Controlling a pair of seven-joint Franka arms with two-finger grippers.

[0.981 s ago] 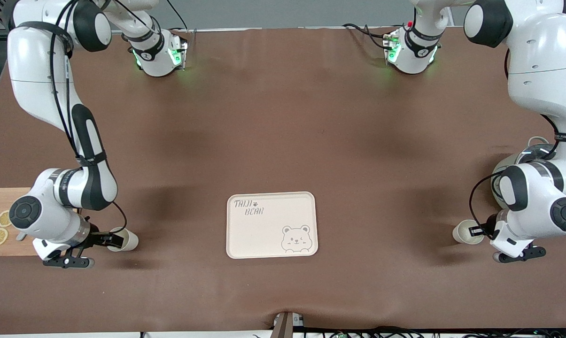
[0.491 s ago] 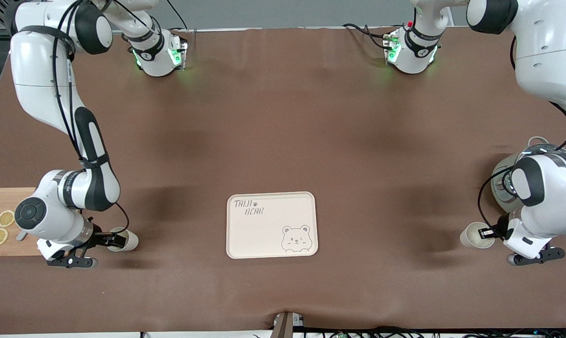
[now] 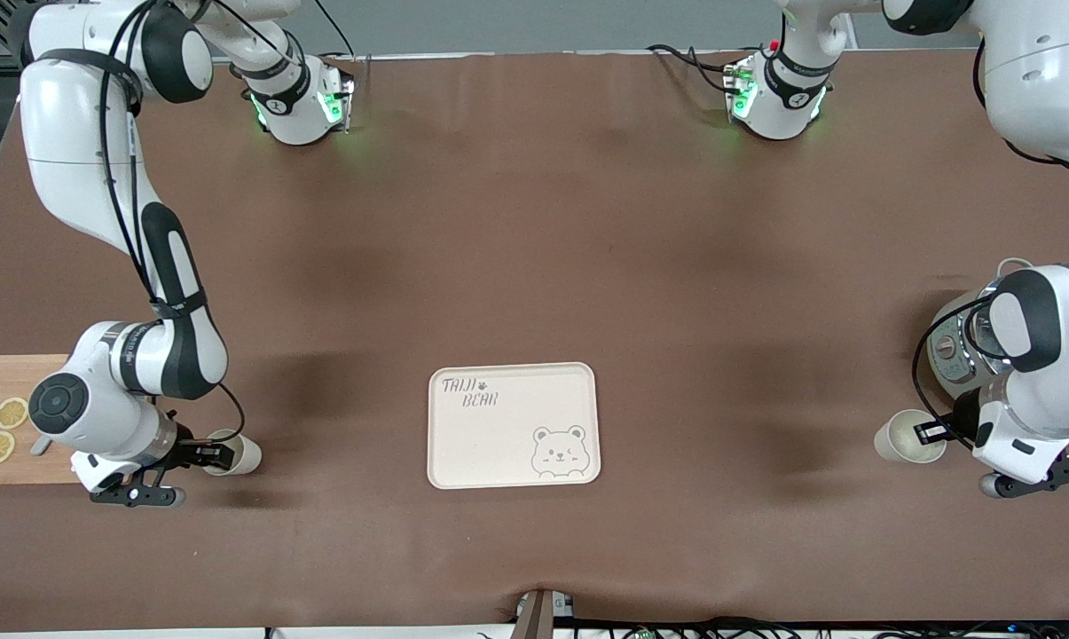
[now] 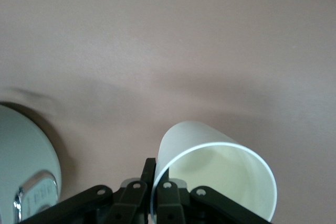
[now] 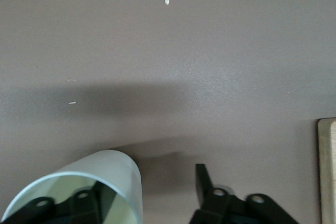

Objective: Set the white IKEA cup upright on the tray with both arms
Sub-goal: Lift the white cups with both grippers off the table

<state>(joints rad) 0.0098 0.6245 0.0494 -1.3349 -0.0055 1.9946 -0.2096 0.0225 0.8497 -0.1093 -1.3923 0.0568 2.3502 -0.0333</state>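
Note:
The cream tray with bear drawing lies mid-table, nearer the front camera, with nothing on it. One white cup is held upright well above the table at the left arm's end. My left gripper is shut on its rim, one finger inside and one outside, as the left wrist view shows for the cup and gripper. A second white cup stands upright at the right arm's end. My right gripper is open, one finger inside this cup and one outside, gripper.
A wooden cutting board with lemon slices lies at the right arm's end; its edge shows in the right wrist view. A round silver cooker stands at the left arm's end beside the left gripper, also in the left wrist view.
My left gripper has carried its cup a little toward the left arm's end of the table. The right gripper and its cup have barely moved.

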